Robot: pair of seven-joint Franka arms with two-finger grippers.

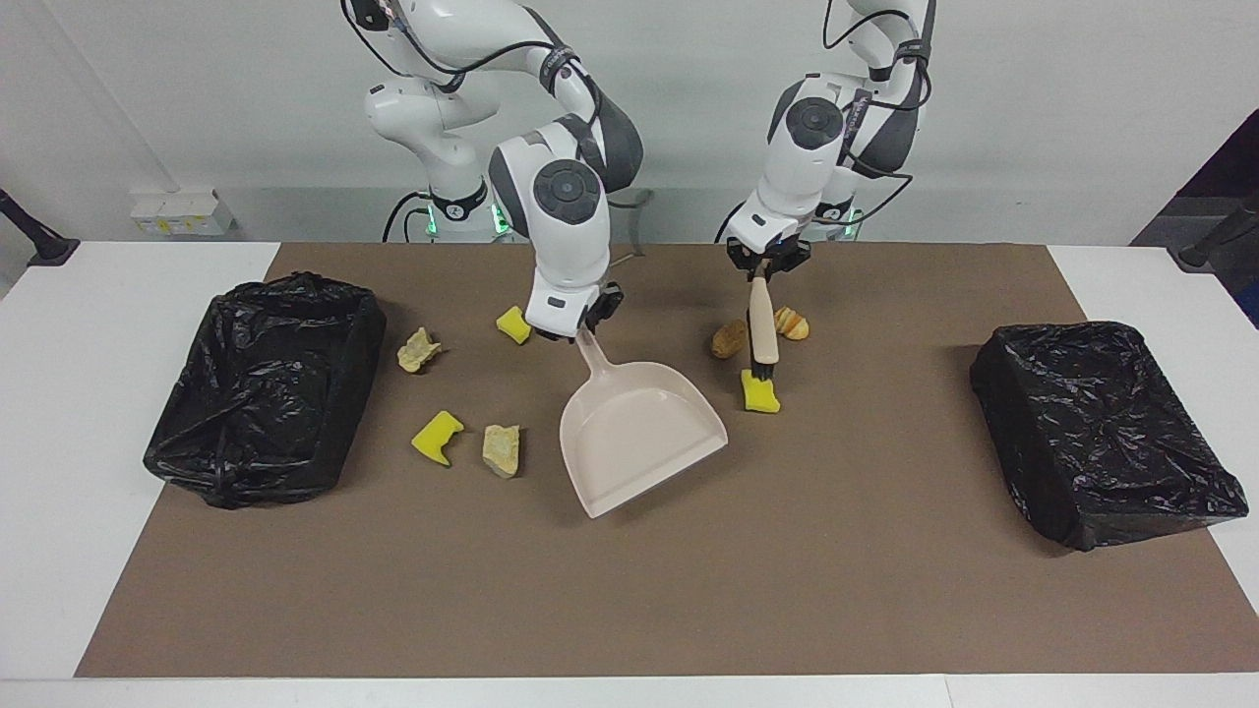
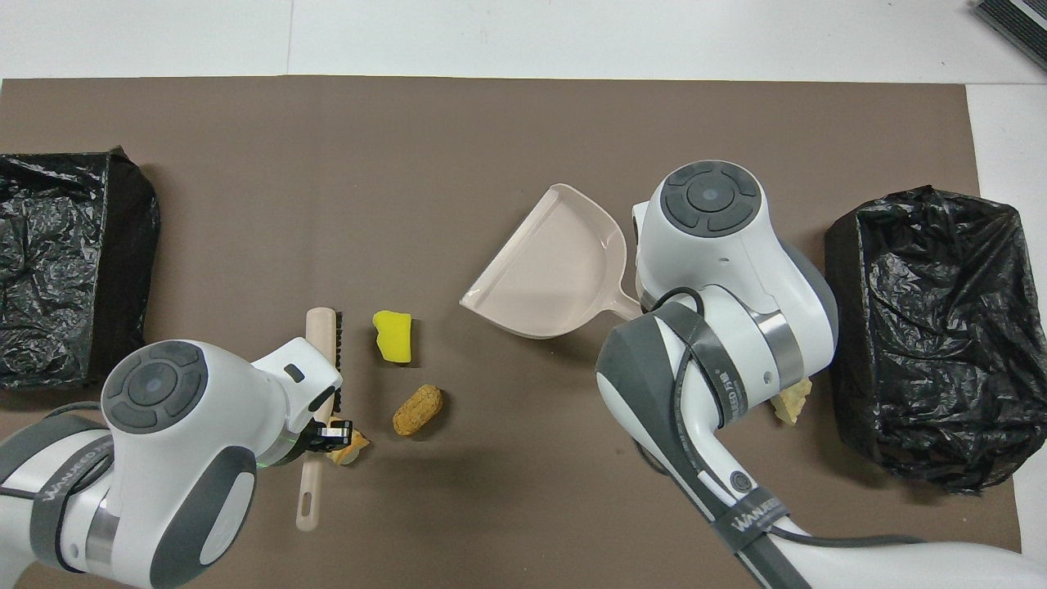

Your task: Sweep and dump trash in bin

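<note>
My right gripper (image 1: 590, 320) is shut on the handle of the beige dustpan (image 1: 639, 438) (image 2: 556, 266), whose mouth is turned toward the left arm's end. My left gripper (image 1: 759, 267) is shut on a beige brush (image 1: 758, 329) (image 2: 321, 352) held roughly level, its bristles near a yellow sponge bit (image 1: 759, 393) (image 2: 393, 337). A brown bread piece (image 1: 729, 338) (image 2: 417, 411) and a golden ridged piece (image 1: 792, 324) lie nearer to the robots. Toward the right arm's end lie two yellow bits (image 1: 512, 324) (image 1: 437, 437) and two beige chunks (image 1: 418, 349) (image 1: 501, 449).
A bin lined with a black bag (image 1: 266, 383) (image 2: 924, 327) stands at the right arm's end of the brown mat, and a second one (image 1: 1102, 433) (image 2: 65, 262) at the left arm's end. White table edges border the mat.
</note>
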